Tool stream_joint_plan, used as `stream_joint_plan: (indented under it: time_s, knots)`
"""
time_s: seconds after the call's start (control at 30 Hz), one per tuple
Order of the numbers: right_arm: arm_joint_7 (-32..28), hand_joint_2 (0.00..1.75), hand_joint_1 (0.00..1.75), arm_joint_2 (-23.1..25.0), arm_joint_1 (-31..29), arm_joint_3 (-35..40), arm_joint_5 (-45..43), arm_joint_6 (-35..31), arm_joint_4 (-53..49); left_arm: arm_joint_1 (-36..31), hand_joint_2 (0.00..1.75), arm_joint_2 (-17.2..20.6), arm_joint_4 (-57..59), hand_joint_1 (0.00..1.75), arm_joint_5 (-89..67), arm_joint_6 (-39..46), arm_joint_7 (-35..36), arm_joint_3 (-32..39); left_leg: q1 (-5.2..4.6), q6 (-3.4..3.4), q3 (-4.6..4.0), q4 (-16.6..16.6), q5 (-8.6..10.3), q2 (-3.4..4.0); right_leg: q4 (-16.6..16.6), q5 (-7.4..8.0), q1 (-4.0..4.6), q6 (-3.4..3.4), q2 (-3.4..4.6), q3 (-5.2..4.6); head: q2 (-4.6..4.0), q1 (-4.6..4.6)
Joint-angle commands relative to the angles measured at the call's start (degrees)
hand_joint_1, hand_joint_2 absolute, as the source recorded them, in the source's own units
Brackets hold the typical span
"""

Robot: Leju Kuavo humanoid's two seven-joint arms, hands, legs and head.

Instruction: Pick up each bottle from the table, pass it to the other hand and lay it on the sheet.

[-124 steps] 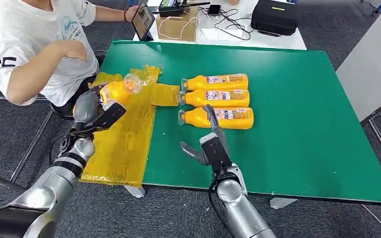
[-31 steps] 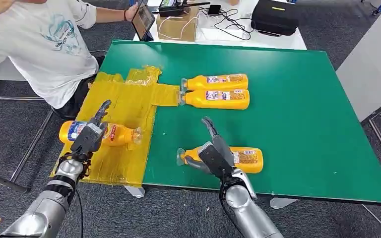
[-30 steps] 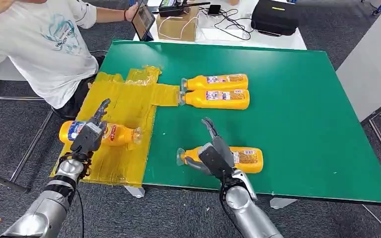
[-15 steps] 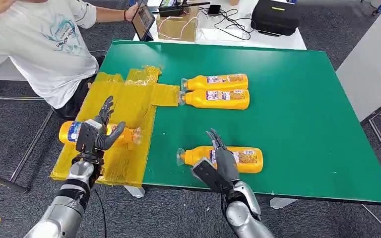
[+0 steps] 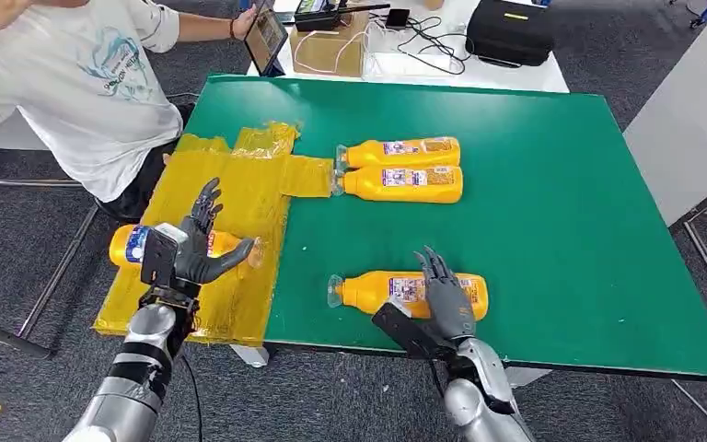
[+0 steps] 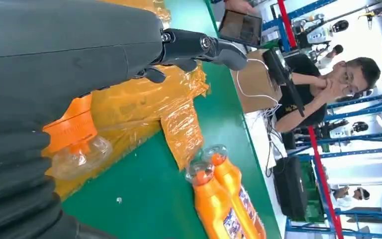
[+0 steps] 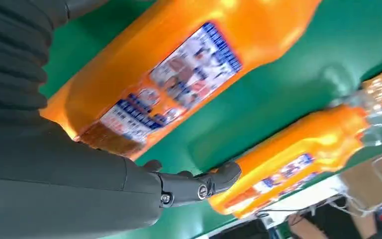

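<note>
An orange bottle [image 5: 133,244] lies on the yellow sheet [image 5: 239,193] at the table's left; its orange cap [image 6: 72,130] faces the green top. My left hand [image 5: 189,253] hovers well above its middle with fingers spread, holding nothing. A second bottle [image 5: 373,291] lies near the front edge. My right hand [image 5: 444,304] lies palm down over its label, fingers apart and not wrapped around the bottle [image 7: 179,74]. Two more bottles [image 5: 400,168] lie side by side farther back, their caps touching the sheet.
A person [image 5: 74,83] sits at the table's left, close to the sheet, holding a tablet [image 5: 265,37]. Behind the green table [image 5: 562,184] stand a cardboard box [image 5: 331,46] and a black bag [image 5: 511,32]. The table's right half is bare.
My left hand has lifted off the bottle on the sheet and spread its fingers. My right hand has drawn back toward the front edge and turned palm down over the near bottle, which has moved forward from the row at the back.
</note>
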Motion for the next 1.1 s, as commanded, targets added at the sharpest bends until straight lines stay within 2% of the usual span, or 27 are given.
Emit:
stream_joint_plan:
  time_s: [0.03,0.2,0.37,0.47,0.57,0.6,0.63,0.93,1.1]
  knots:
    - [2.0,1.75,0.00,-3.5,-4.2,-0.8,2.2,3.1,5.9,-1.6,1.75,0.3,1.1,0.00,4.8,-7.4,0.7,-1.1,0.10,-0.09,0.35,0.0,-0.17,0.00,0.0,-0.16,0.11,-0.12,-0.04,0.38,0.00,0.00]
    - [2.9,1.75,0.00,-4.6,-7.9,-0.6,2.8,6.2,12.3,-1.5,1.75,0.8,1.1,0.00,3.3,-9.3,-1.2,-3.1,0.02,-0.03,0.13,0.0,-0.03,0.00,0.0,-0.03,0.03,-0.04,-0.02,0.14,0.00,0.00]
    - [3.7,1.75,0.00,-4.8,-9.2,-0.6,3.8,7.1,15.2,-1.4,1.75,0.6,1.6,0.00,2.3,-9.3,-0.2,-4.0,0.08,-0.06,0.31,0.0,-0.10,-0.05,-0.1,-0.10,0.09,-0.09,-0.08,0.37,-0.02,0.00]
    - [5.8,1.75,0.00,-4.8,-9.7,-0.4,5.6,7.9,17.9,-2.6,1.75,0.1,5.3,0.00,1.1,-6.4,3.8,-4.1,0.09,-0.08,0.36,0.0,-0.10,-0.04,-0.1,-0.10,0.10,-0.10,-0.07,0.42,-0.02,-0.02]
    - [6.0,1.75,0.00,-4.9,-11.4,0.5,6.5,9.8,21.8,-2.8,1.75,-0.1,7.1,0.00,2.1,-7.1,2.5,-4.3,0.08,-0.06,0.38,0.0,-0.06,-0.09,-0.1,-0.08,0.09,-0.08,-0.12,0.44,-0.02,-0.02]
    - [5.9,1.75,1.48,-5.0,-11.8,1.1,6.9,10.4,22.7,-2.6,1.75,-0.2,7.3,0.00,2.1,-6.9,2.5,-4.3,0.10,-0.08,0.51,0.0,-0.10,-0.08,-0.1,-0.12,0.11,-0.11,-0.12,0.56,-0.02,0.00]
    - [5.9,1.75,1.69,-5.0,-12.3,1.5,7.0,11.3,24.0,-2.6,1.75,-0.2,7.7,0.00,2.0,-6.9,2.8,-4.6,0.08,-0.06,0.42,0.0,-0.06,-0.08,-0.1,-0.08,0.09,-0.08,-0.11,0.47,-0.02,0.00]
    - [5.6,1.75,1.73,-4.9,-12.5,2.2,6.9,12.6,25.6,-2.8,1.75,-0.4,8.2,0.00,1.9,-7.1,3.2,-4.9,0.13,-0.06,0.81,-0.1,-0.03,-0.19,-0.3,-0.09,0.14,-0.08,-0.21,0.90,-0.02,0.00]
    - [2.5,1.75,1.75,-5.0,-13.8,1.6,2.9,16.2,27.3,-4.4,1.75,-0.1,10.1,0.00,2.1,-7.1,3.5,-5.1,0.13,-0.05,0.89,-0.1,-0.05,-0.16,-0.3,-0.08,0.14,-0.06,-0.19,0.99,-0.02,0.00]
